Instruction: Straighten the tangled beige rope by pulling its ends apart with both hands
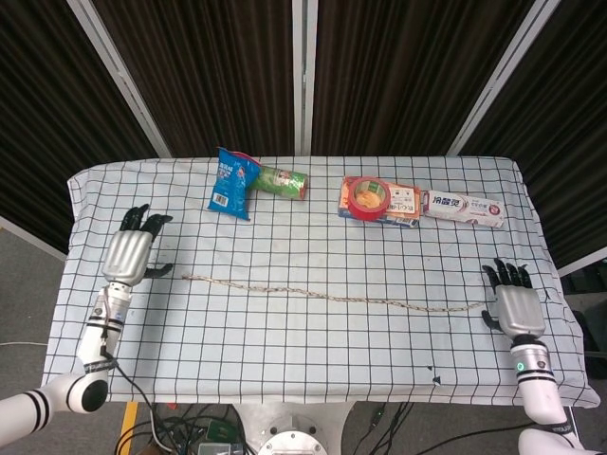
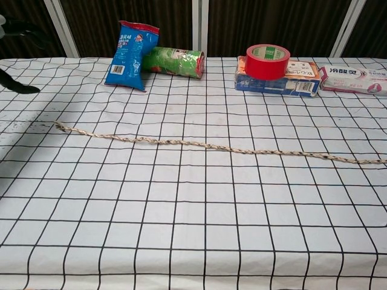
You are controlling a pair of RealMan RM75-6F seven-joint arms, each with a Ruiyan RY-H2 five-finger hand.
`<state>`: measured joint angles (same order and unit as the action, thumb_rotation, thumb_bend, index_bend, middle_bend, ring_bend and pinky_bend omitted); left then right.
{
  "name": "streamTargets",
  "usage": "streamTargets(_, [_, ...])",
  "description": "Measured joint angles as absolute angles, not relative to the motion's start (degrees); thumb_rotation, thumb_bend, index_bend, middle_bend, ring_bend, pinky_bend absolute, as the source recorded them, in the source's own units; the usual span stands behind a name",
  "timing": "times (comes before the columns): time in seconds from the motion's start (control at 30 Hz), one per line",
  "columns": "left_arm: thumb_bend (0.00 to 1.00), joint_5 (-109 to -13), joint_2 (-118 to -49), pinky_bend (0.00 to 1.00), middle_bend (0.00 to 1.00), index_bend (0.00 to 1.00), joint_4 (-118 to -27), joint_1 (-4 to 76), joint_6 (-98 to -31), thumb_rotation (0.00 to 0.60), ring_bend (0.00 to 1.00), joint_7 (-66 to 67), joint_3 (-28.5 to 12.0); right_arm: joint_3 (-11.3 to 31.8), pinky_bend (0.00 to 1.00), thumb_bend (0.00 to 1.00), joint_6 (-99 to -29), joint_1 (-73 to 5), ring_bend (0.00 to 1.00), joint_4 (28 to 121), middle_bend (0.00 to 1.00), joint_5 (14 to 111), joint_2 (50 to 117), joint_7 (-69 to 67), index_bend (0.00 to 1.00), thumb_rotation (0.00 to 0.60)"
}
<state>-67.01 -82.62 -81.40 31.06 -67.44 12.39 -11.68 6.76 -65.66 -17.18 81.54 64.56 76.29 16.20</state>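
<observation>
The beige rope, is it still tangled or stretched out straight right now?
Stretched out. The beige rope lies in one long line across the checked tablecloth, no loops; neither left hand nor right hand holds it.

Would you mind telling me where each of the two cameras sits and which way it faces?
Head view: high above the near table edge, looking steeply down on the whole checked table; the left hand and right hand show with their forearms, both clear of the beige rope.
Chest view: low at the near edge, looking across the table toward the dark curtains; only a dark sliver of the left hand shows.
Shared: the rope, the red tape roll and the blue snack bag.
</observation>
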Motion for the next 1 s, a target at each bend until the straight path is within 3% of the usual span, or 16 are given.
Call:
streamTargets(0.3, [0.07, -67.2, -76.3, 0.06, 0.19, 0.18, -90.0, 25.6, -73.9, 0.6, 0.02, 11.8, -11.1, 7.4, 0.0, 0.21, -75.8, -13.0, 0.0, 89.0, 0.0, 69.9, 68.9, 12.2, 0.0, 0.6])
streamTargets(0.53, [0.04, -70.1, -71.4, 0.06, 0.18, 0.15, -97.1, 17.4, -83.2, 0.6, 0.01, 12.7, -7.3, 5.8, 0.0, 0.2, -85.3, -8.3, 0.0, 93.3, 0.0, 78.3, 64.5, 10.1, 0.0, 0.6])
streamTargets(0.67, [0.03, -73.8, -69.9, 0.06, 0.16, 0.13, -98.6, 13.4, -87.2, 0.592, 0.0, 13.3, -3.9, 3.9, 0.0, 0.2, -89.1, -5.9, 0.0, 93.4, 0.0, 82.8, 64.5, 10.1, 0.0, 0.6])
streamTargets(0.83, [0.03, -78.7, -69.3, 0.05, 0.14, 0.13, -98.9, 8.7, -91.5, 0.488, 0.0, 12.9, 0.4, 1.3, 0.0, 0.2, -92.6, -3.5, 0.0, 90.7, 0.0, 87.6, 67.6, 10.0, 0.0, 0.6])
streamTargets(1.0, [0.03, -81.9, -69.8, 0.05, 0.14, 0.13, -97.0, 5.5, -93.7, 0.475, 0.0, 12.1, 2.7, -0.2, 0.0, 0.2, -94.1, -1.3, 0.0, 88.5, 0.0, 89.5, 70.5, 10.5, 0.0, 0.6])
